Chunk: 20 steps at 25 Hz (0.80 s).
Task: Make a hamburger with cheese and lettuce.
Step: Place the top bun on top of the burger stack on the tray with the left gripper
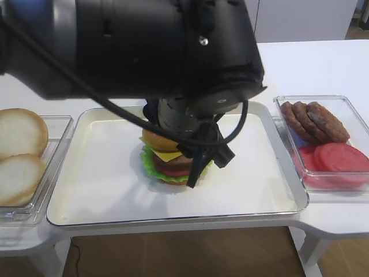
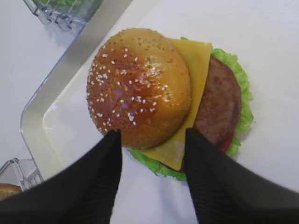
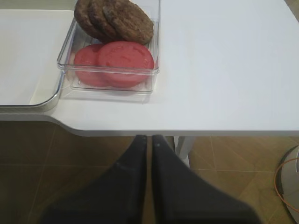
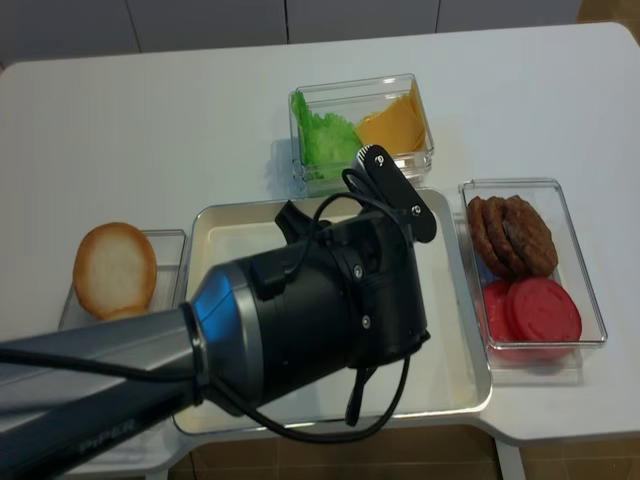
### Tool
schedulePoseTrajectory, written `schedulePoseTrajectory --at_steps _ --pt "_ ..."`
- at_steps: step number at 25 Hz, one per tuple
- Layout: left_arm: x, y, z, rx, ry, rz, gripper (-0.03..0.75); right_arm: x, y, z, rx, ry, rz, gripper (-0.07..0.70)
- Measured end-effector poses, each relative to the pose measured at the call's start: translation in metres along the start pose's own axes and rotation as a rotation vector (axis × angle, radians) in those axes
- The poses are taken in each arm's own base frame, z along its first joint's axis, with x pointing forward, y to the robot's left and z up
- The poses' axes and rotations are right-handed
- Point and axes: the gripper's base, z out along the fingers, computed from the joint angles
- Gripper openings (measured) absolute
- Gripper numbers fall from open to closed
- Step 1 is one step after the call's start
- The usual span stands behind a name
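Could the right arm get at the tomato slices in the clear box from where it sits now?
Probably yes. The right gripper hangs shut off the table's front edge, with the tomato slices ahead and slightly left in their open-topped box. Nothing lies between them; the left arm is busy over the tray.

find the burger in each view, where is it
Exterior high: the burger sits mid-tray, partly behind the left gripper.
Right wrist: not in it.
Left wrist: fills the centre, sesame top off-centre, open fingers on either side.
Realsense: hidden behind the arm.
Shared landmark: the metal tray.
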Motion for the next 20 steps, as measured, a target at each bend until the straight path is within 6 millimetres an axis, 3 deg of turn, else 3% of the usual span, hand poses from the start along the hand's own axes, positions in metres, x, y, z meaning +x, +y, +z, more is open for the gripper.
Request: schedulePoseTrajectory --at_steps 11,20 --pt "0.001 0.001 0.0 -0.004 0.011 -0.003 0.321 0.0 0.0 0.0 0.0 0.0 0.0 0.027" --pt "-0.02 0.035 -0.006 0.03 0.008 -0.095 0.321 0.0 0.0 0.0 0.0 0.0 0.0 0.027"
